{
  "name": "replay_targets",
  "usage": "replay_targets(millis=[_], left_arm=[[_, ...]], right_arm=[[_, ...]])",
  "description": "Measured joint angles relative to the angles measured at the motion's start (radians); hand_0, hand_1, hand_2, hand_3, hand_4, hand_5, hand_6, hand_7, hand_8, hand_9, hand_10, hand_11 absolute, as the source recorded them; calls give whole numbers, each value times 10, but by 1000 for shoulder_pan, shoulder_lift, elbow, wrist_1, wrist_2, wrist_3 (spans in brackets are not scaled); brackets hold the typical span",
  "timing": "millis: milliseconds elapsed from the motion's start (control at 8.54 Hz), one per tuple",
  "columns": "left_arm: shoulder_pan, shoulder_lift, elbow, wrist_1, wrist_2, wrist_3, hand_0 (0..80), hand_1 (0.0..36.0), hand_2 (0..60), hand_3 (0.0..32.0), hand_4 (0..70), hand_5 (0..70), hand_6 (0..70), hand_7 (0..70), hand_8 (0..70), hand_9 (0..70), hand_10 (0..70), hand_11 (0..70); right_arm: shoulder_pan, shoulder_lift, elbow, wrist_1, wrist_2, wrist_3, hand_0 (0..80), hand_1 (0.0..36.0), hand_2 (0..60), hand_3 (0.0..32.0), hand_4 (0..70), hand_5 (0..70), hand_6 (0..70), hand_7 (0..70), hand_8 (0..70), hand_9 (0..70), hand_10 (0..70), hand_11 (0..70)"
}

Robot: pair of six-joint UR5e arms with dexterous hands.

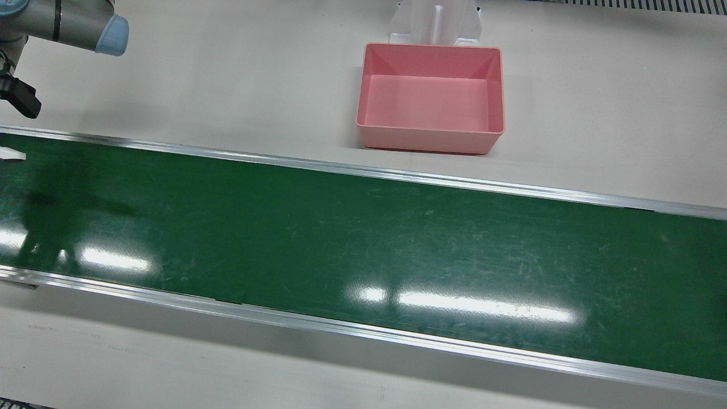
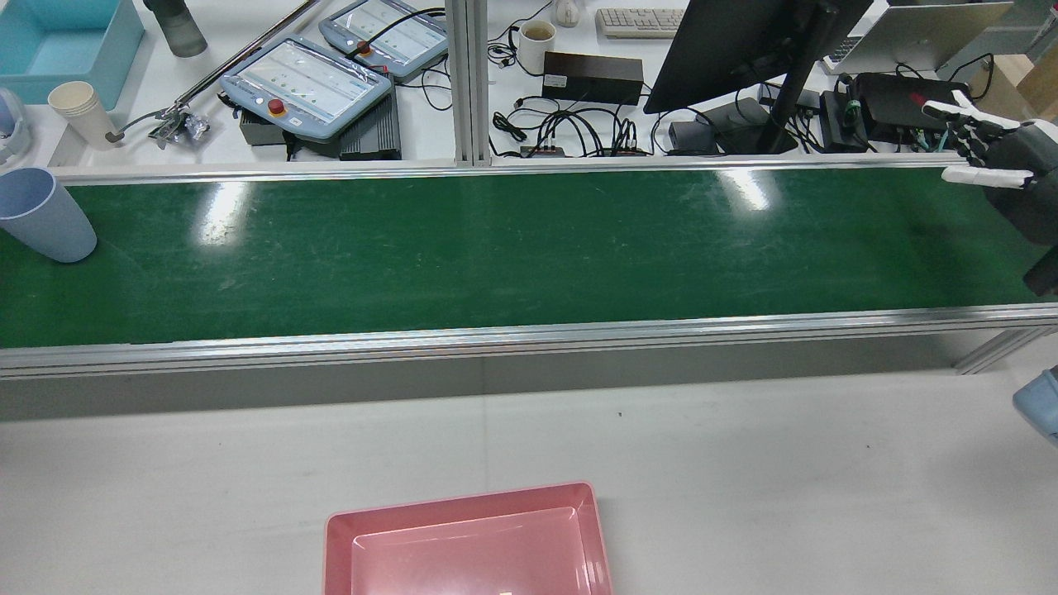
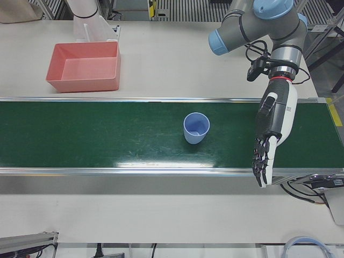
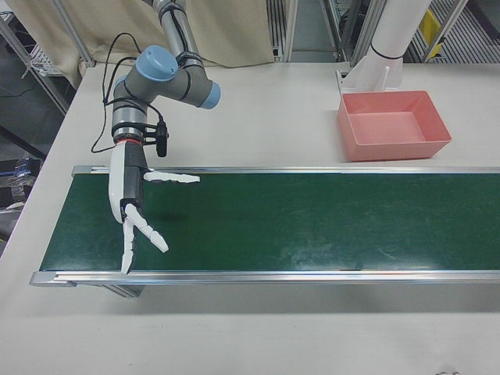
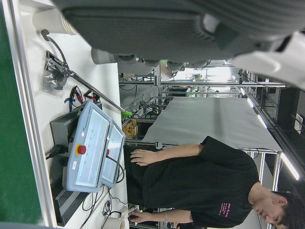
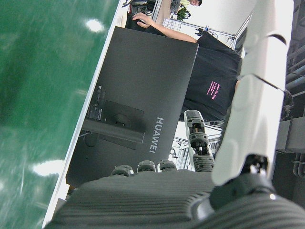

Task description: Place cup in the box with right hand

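**Materials and surface finishes at the station**

Conveyor belt (image 1: 363, 244): glossy green, finely scratched, mirroring ceiling lights; brushed-metal rails (image 1: 397, 176). Box (image 1: 431, 96): smooth pink plastic, faint sheen. Cup (image 3: 195, 128): matt pale-blue plastic. Counter (image 1: 596, 113): matt off-white. Right robot hand (image 4: 134, 211), lower left: glossy white shell.

There was one blue cup (image 3: 196, 128) on one green conveyor belt (image 3: 107, 134), and one pink box (image 3: 85, 67) on the white table (image 3: 172, 59). Two robot hands showed: the left hand (image 3: 271, 129) and the right hand (image 4: 134, 205). Behind the belt lay two teach pendants (image 2: 307, 83), one paper cup stack (image 2: 81, 111), one mug (image 2: 536, 43), one monitor (image 2: 744, 49) and one blue bin (image 2: 66, 45).
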State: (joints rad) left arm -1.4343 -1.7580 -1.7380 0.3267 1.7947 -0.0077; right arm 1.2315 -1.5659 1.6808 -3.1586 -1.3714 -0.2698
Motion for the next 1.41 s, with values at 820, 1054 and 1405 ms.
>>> replay_targets(millis=[820, 1054, 1405], left_arm=[[0, 0, 0, 0, 0, 0, 0, 0, 0, 0, 0, 0, 0, 0, 0, 0, 0, 0], [0, 0, 0, 0, 0, 0, 0, 0, 0, 0, 0, 0, 0, 0, 0, 0, 0, 0], [0, 0, 0, 0, 0, 0, 0, 0, 0, 0, 0, 0, 0, 0, 0, 0, 0, 0]], right_arm=[[-19, 5, -4, 2, 1, -3, 521, 202, 64, 0, 65, 57, 26, 38, 25, 0, 0, 0], [-20, 6, -4, 2, 2, -3, 519, 202, 68, 0, 66, 56, 27, 41, 25, 0, 0, 0], [-24, 6, -3, 1, 2, -3, 517, 201, 73, 0, 71, 56, 28, 47, 26, 0, 0, 0]])
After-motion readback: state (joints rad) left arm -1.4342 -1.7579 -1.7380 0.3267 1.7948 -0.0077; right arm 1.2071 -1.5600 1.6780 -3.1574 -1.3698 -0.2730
